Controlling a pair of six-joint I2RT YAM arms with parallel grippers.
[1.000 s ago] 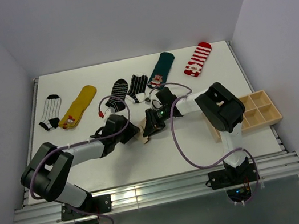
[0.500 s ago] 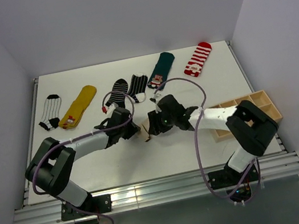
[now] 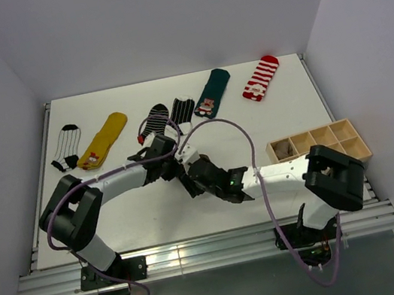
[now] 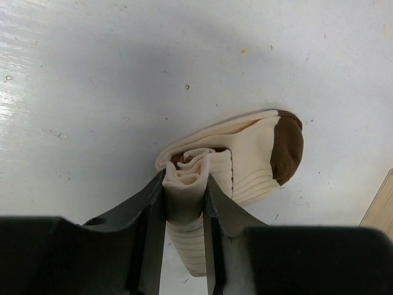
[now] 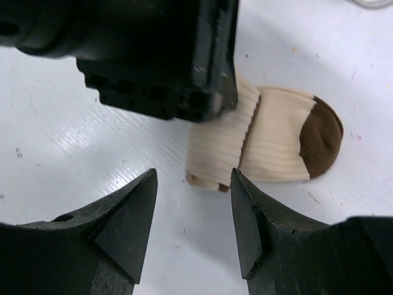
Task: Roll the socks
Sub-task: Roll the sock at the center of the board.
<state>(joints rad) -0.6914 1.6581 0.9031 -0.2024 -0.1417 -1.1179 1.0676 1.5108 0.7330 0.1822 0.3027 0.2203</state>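
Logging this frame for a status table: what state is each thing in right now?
cream sock: partly rolled, brown toe end lying loose.
left gripper: shut on the cream sock's roll.
right gripper: open, holding nothing.
six socks at the far edge: flat, unrolled.
wooden tray: one compartment filled, contents unclear.

White table (image 3: 289, 104), socks (image 3: 104, 139), wooden tray (image 3: 351, 157)
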